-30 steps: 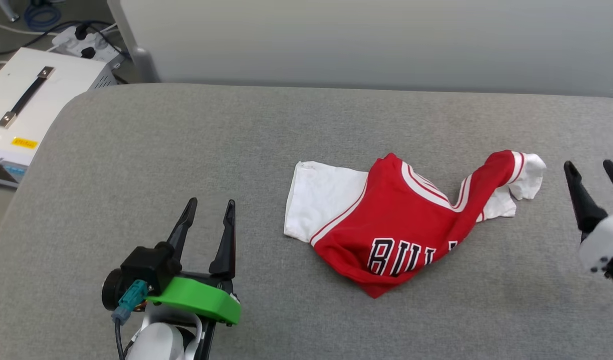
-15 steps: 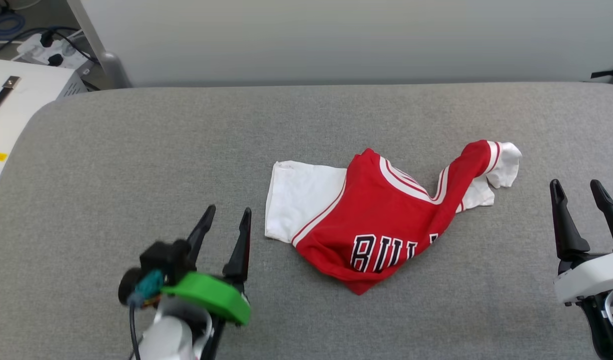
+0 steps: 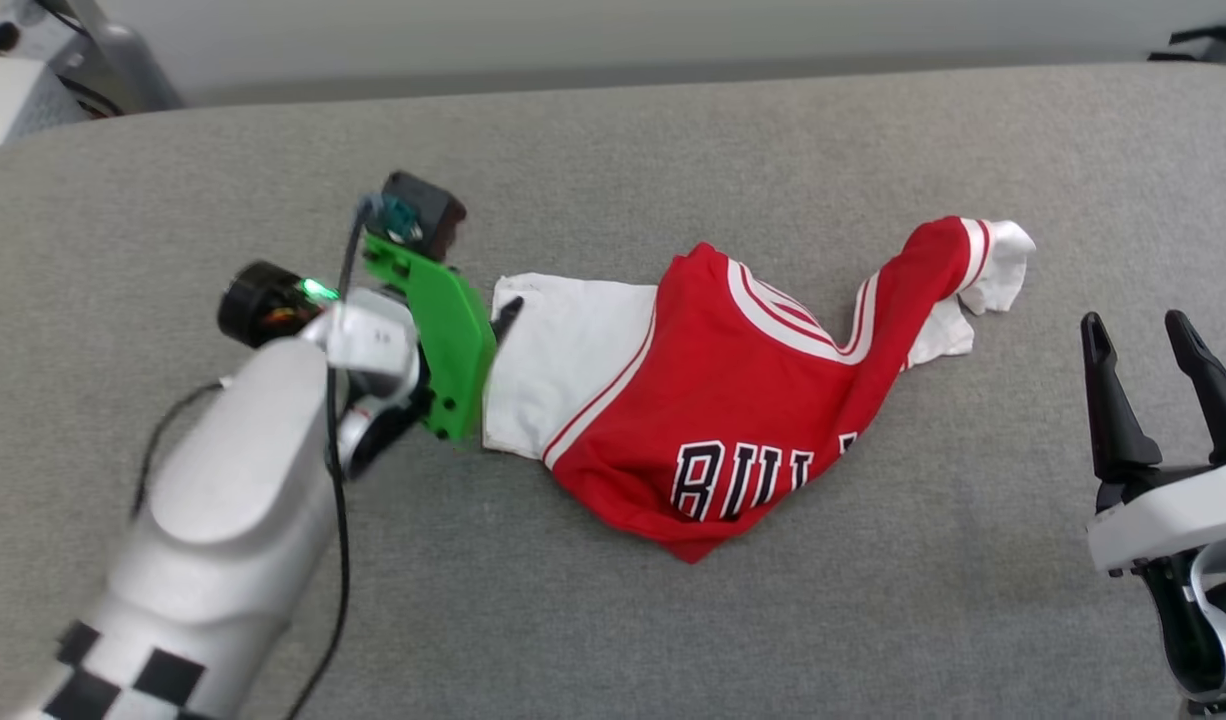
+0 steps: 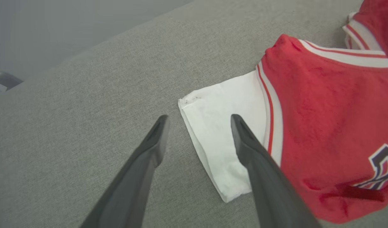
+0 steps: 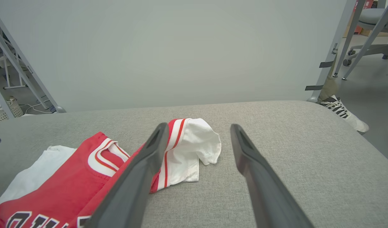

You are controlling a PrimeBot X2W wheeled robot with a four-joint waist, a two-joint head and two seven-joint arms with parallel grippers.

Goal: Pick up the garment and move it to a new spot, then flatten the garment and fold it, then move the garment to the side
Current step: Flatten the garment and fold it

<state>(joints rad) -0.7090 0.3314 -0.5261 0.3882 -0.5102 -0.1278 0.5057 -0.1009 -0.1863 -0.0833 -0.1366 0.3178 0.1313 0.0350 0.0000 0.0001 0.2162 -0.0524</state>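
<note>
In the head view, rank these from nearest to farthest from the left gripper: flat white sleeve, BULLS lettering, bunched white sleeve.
1. flat white sleeve, at the left gripper.
2. BULLS lettering, middle of the garment.
3. bunched white sleeve, far right end.

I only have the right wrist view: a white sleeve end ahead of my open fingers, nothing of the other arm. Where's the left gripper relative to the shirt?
Observer: The left gripper is at the garment's other white sleeve. One finger is over that sleeve, the other over the grey padded surface.
Operator: Has it gripped the cloth?
Observer: No. In the left wrist view its jaws stand wide apart with nothing pinched between them.
Operator: How does the shirt lie overall?
Observer: Crumpled, not flat. The head view shows the red body bunched and the black lettering cut off by a fold.
</note>
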